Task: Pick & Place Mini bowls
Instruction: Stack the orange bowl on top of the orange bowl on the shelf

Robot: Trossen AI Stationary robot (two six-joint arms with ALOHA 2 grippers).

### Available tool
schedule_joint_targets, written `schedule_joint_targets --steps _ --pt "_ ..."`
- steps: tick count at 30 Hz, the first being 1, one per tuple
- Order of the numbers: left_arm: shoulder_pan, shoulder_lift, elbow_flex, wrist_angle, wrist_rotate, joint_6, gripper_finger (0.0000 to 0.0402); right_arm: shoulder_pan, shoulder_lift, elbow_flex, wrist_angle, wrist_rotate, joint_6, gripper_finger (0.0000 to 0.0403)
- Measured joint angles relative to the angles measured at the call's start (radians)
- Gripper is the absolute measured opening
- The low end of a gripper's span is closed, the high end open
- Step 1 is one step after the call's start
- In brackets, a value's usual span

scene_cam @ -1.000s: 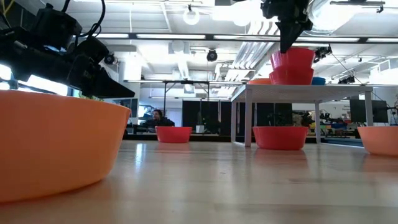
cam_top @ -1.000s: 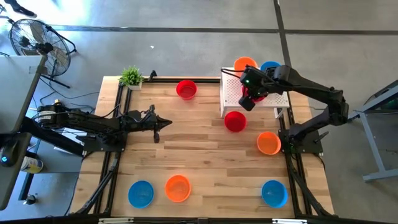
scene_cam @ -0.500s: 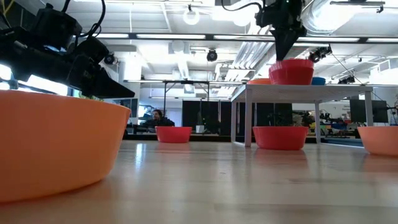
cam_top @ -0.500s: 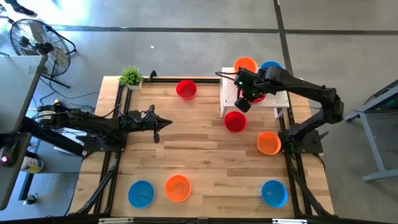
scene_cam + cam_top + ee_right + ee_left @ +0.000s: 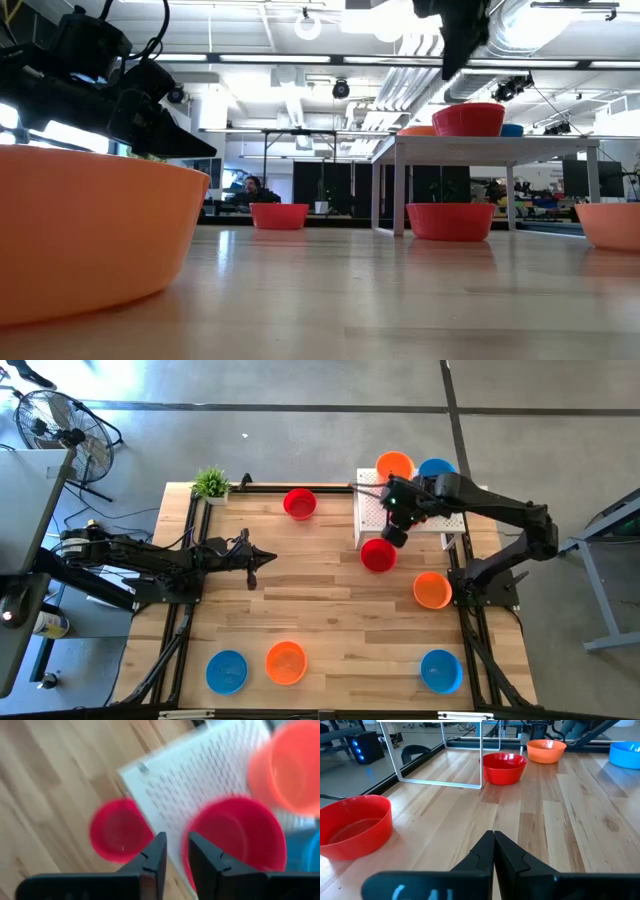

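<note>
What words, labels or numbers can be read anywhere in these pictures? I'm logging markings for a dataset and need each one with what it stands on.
No text reads clearly in any view.
Left claw: pale blue marks on its dark body at the picture's bottom, cut off by the edge and unreadable.
Red bowl on the white stand: no label visible.
Other bowls, the wooden table and the right claw: no markings visible.

From above, the right arm (image 5: 470,500) hides the red bowl (image 5: 468,118) on the white stand (image 5: 372,520); the near orange bowl (image 5: 90,230) is cut off at the low view's left edge
</note>
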Motion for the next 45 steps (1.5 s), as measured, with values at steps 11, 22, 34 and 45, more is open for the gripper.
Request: schedule_joint_targets --steps 11,22,34,45 --pt "0.0 0.0 0.0 -0.018 0.041 -0.169 0.0001 0.222 -0.238 -0.454 0.682 -0.001 -0.098 0.001" --pt "0.0 0.0 0.0 -0.003 0.025 -0.206 0.0001 0.495 -0.298 -0.727 0.859 0.214 0.056 0.0014" --pt "0.0 0.0 0.0 0.004 0.005 -0.18 0.0001 0.837 -0.257 -0.726 0.57 0.332 0.568 0.0014" --pt "0.0 0.0 0.0 0.002 0.005 -0.18 0.0001 0.926 -0.154 -0.726 0.265 0.157 1.123 0.0099"
